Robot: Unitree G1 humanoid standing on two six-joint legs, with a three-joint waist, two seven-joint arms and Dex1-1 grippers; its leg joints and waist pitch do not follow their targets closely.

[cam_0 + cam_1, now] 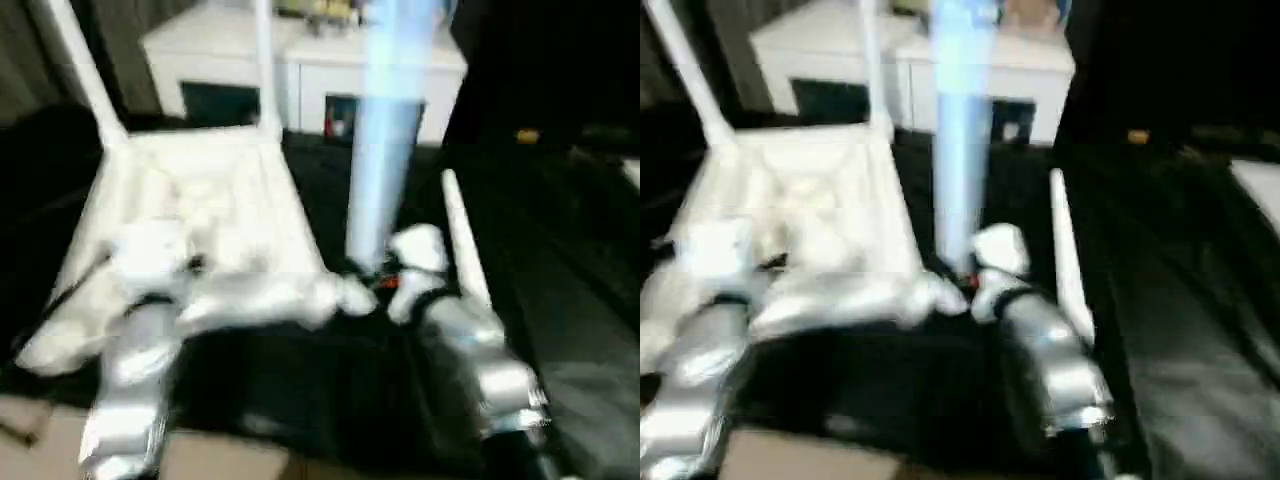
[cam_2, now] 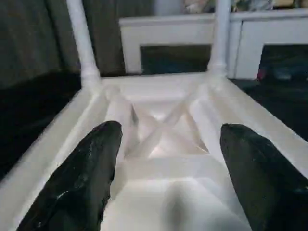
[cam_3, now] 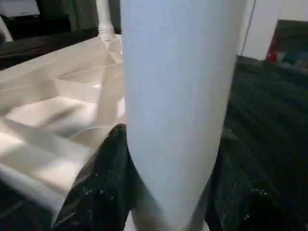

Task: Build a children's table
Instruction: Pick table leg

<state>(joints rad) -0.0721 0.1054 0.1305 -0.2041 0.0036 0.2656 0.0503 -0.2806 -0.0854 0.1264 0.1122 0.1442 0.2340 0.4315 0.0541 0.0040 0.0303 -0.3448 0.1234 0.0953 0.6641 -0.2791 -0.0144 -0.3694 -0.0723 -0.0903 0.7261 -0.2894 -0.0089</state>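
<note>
Clamped in right gripper (image 3: 168,192): leg (image 3: 180,96), long axis upright. Left gripper (image 2: 168,168) agape over upturned tabletop (image 1: 200,210); X-ribs clear in left wrist view. Two fitted legs (image 2: 82,43) point up.

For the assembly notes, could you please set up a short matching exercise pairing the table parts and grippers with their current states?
Things:
1. tabletop
2. leg in the right gripper
3. spare leg
4. left gripper

States:
A. lying flat on the dark surface
B. open, over the ribbed underside
C. held upright
D. upside down, two legs already fitted at its far corners

Pairs: 1-D, 2-C, 3-A, 4-B
</note>
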